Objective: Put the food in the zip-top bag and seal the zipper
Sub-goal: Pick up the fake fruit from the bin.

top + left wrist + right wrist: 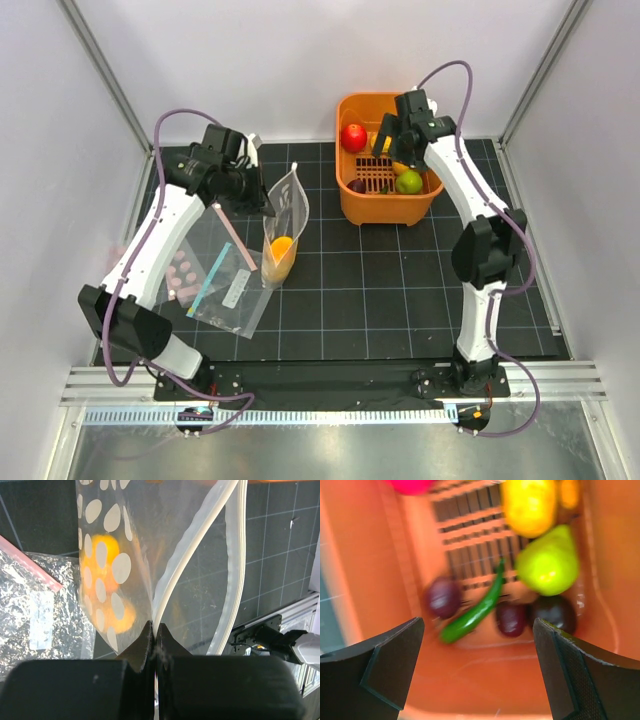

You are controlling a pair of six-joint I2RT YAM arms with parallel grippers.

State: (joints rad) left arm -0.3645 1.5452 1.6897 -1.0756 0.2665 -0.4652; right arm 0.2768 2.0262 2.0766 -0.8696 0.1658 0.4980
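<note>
While my left arm holds the bag, stage: I judge loading part-done, with at least 1 mango (282, 247) inside the zip-top bag (290, 205) and the rest of the food in the orange basket (346, 205).
Left gripper (154, 632): jaws pressed fully together on the bag's mouth edge, lifting it so the bag stands on the black mat (400, 290).
Zipper (197, 555): unsealed; its 2 strips bow apart in the left wrist view, so the mouth gapes.
Right gripper (384, 145): spread wide, nothing in it, poised above the basket.
Food ahead of the fingers (390, 665): 3 dark purple pieces (511, 619) sit on the basket floor, within the gap as the right wrist view shows it; that picture is blurred.
Long axis: a green chilli (475, 607) runs diagonally, lower left to upper right, across the gap; I would turn the wrist to close across it, not along it.
Other pieces: a green pear-shaped fruit (550, 565) and a yellow piece (530, 505) lie farther in, toward the right finger; the red apple (353, 137) sits in the far left corner.
Nearer arm: right, directly over the basket; the left is occupied and well apart from it.
Bag from basket: to the robot's left, mouth up, near the basket's left wall.
Bystanders: a teal-strip bag (225, 290) and a pink strip (232, 235) lie beside the left arm; I leave them.
</note>
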